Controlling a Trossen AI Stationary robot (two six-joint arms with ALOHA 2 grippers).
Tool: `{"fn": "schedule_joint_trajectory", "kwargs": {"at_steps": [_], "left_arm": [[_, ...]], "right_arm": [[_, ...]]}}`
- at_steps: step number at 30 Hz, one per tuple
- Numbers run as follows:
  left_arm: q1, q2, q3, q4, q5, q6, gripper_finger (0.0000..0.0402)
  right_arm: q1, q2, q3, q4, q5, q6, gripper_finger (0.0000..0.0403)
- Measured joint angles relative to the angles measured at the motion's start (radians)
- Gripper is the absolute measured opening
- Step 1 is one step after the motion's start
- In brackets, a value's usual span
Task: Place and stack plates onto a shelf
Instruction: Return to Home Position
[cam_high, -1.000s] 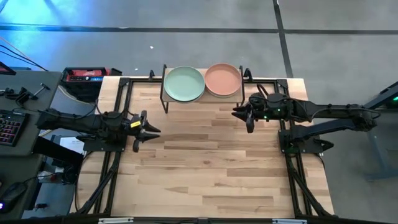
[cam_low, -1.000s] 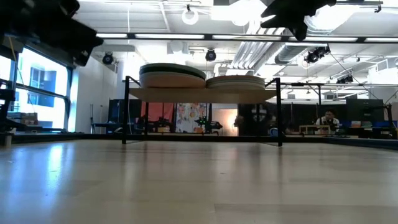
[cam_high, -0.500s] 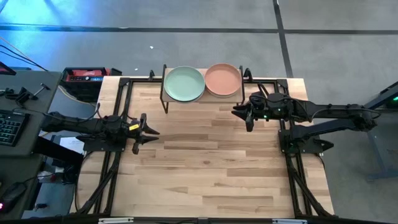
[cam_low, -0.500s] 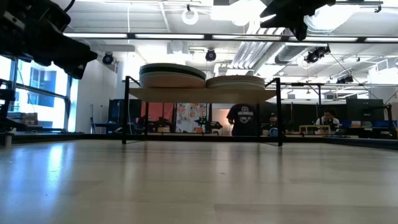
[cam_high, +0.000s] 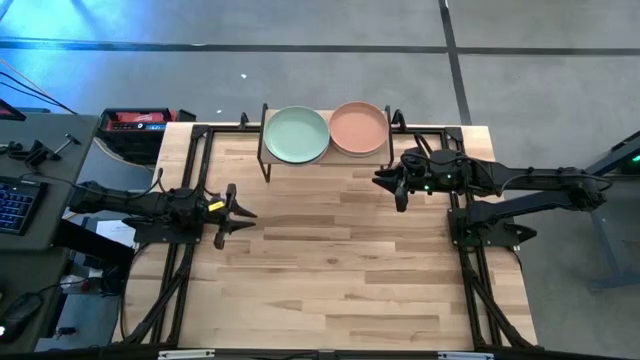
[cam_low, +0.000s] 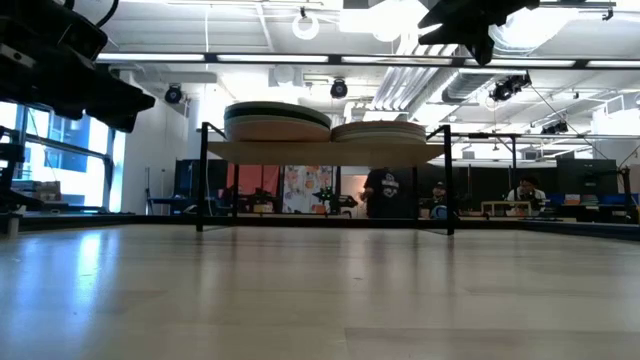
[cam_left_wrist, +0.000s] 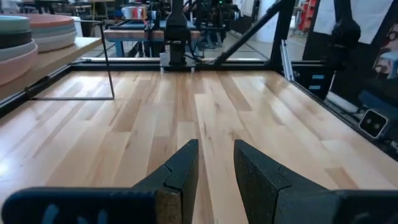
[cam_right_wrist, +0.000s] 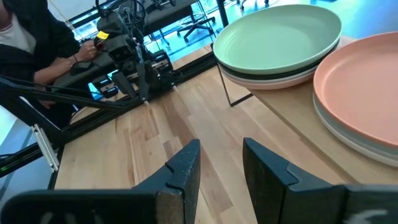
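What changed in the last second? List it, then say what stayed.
The left gripper drew slightly back and sank lower, open and empty. A person walked in behind the shelf. Nothing was gripped or released. The right gripper, green plate and peach plate stayed put.

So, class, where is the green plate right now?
In the high view the green plate tops the left-hand stack on the shelf at the table's far edge, right beside the peach plate.
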Motion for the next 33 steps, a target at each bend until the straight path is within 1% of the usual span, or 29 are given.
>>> {"fn": "schedule_joint_trajectory", "kwargs": {"at_steps": [4, 7, 12, 15, 20, 24, 27, 31, 33], "left_arm": [[0.000, 0.000, 0.000, 0.000, -0.040, 0.003, 0.0090], [0.000, 0.001, 0.000, -0.003, -0.091, -0.015, 0.0090], [0.000, 0.000, 0.000, 0.002, -0.123, -0.052, 0.0090], [0.000, 0.000, 0.000, 0.002, -0.125, -0.082, 0.0090], [0.000, 0.000, 0.000, 0.002, -0.119, -0.009, 0.0090], [0.000, 0.000, 0.000, 0.002, -0.119, -0.005, 0.0090], [0.000, 0.000, 0.000, 0.002, -0.118, -0.005, 0.0090], [0.000, 0.000, 0.000, 0.002, -0.118, -0.004, 0.0090], [0.000, 0.001, 0.000, 0.002, -0.118, -0.004, 0.0090]], "right_arm": [[0.000, 0.000, 0.000, 0.000, 0.000, -0.011, 0.0101], [0.000, 0.000, 0.000, 0.000, -0.001, -0.017, 0.0101], [0.000, 0.000, 0.000, 0.000, -0.059, -0.027, 0.0101], [0.000, 0.000, 0.001, 0.000, -0.066, -0.049, 0.0101], [0.000, 0.000, 0.001, -0.001, -0.067, -0.096, 0.0101], [0.005, 0.000, 0.000, 0.001, -0.060, -0.122, 0.0101], [0.024, -0.011, -0.047, 0.045, -0.011, -0.135, 0.0101], [0.039, -0.048, -0.163, 0.204, -0.001, -0.134, 0.0101], [0.039, -0.069, -0.202, 0.242, -0.001, -0.130, 0.0101]]}}
